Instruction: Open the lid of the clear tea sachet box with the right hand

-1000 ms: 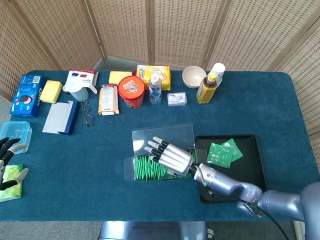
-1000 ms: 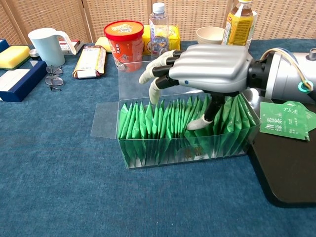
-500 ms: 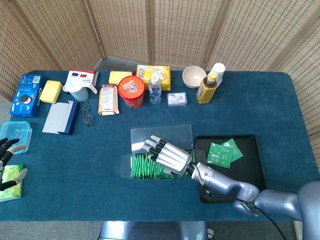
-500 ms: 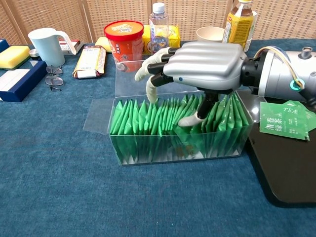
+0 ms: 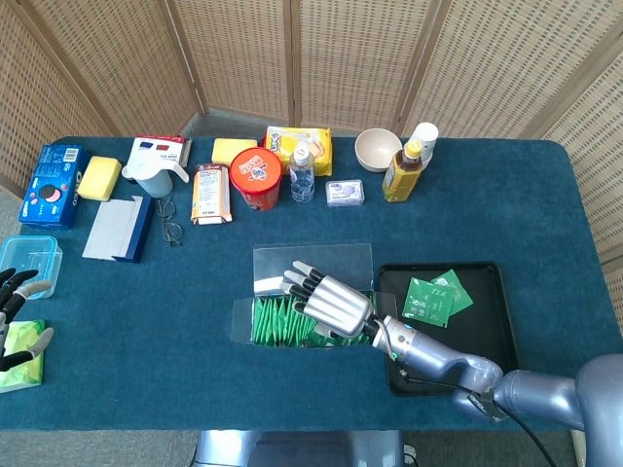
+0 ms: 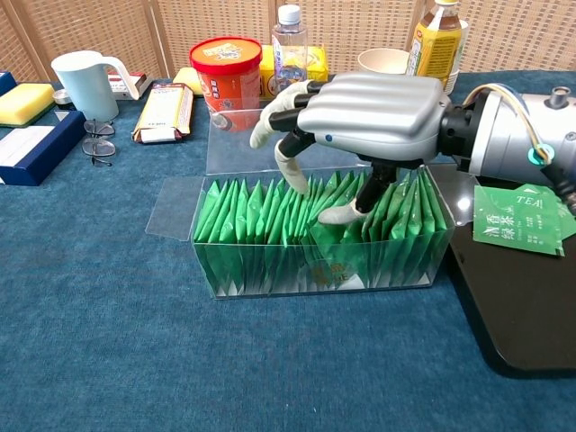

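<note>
The tabletop (image 5: pixel 545 195) has a dark blue cloth on it, and woven screens (image 5: pixel 292 58) stand behind it. The clear box (image 6: pixel 315 265) sits near the front middle, full of green tea bags (image 6: pixel 261 216), just left of a black tray (image 5: pixel 496 336). Its lid (image 5: pixel 311 261) lies open toward the back. The right hand (image 6: pixel 373 112) hovers over the box, fingers spread, holding nothing, thumb down among the bags. The left hand (image 5: pixel 18 316) waits at the left edge, fingers apart.
</note>
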Controlling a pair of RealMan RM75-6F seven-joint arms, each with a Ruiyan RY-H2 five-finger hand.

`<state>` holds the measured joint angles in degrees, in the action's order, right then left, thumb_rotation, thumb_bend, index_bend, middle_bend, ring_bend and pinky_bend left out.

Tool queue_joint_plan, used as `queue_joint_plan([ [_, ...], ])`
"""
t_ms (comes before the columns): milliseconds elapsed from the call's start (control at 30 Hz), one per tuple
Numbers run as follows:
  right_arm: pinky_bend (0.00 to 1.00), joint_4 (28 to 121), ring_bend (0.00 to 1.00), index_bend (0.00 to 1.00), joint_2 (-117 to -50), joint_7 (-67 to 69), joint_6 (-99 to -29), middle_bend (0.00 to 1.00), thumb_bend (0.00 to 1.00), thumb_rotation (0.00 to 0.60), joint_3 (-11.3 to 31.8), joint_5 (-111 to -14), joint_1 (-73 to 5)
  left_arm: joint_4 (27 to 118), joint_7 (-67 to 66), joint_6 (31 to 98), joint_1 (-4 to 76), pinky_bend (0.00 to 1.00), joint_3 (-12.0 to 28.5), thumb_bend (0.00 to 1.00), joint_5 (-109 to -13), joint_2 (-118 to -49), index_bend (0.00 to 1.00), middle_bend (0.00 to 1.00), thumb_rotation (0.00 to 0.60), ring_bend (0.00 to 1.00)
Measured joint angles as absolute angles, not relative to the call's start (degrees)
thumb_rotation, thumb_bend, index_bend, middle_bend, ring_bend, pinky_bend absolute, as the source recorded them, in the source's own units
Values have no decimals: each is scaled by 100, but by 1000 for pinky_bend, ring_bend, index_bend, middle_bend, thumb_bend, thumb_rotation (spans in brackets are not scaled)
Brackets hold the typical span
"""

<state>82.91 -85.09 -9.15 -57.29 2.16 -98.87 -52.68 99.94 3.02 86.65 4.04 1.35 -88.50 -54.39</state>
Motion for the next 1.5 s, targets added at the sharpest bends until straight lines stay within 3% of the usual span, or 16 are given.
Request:
queue_joint_plan([
  [233, 81, 8329, 126, 561, -8502, -848, -5798, 227, 300, 535, 228, -9889, -5244, 9996, 298, 8672, 403, 248, 139, 273, -8854, -5433, 239, 159, 600, 82],
  [667, 82, 8264, 126, 423, -8494, -1033, -5723, 220, 301, 533, 141, -10039, -5283, 10001, 284, 8652, 421, 248, 141, 273, -8869, -5446, 240, 159, 600, 82],
  [1200, 91, 8274, 174, 577, -8663, -808, -5839, 264, 299, 535, 338, -9826, -5269, 9977, 298, 8657, 414, 248, 144, 272, -8854, -5464, 240, 159, 600, 81],
  [1500, 95, 8245, 180, 583, -8751, -770, -5994, 270, 299, 534, 390, -9774, -5194, 9957, 307, 8661, 413, 248, 141, 273, -8862, -5472, 240, 159, 600, 80],
])
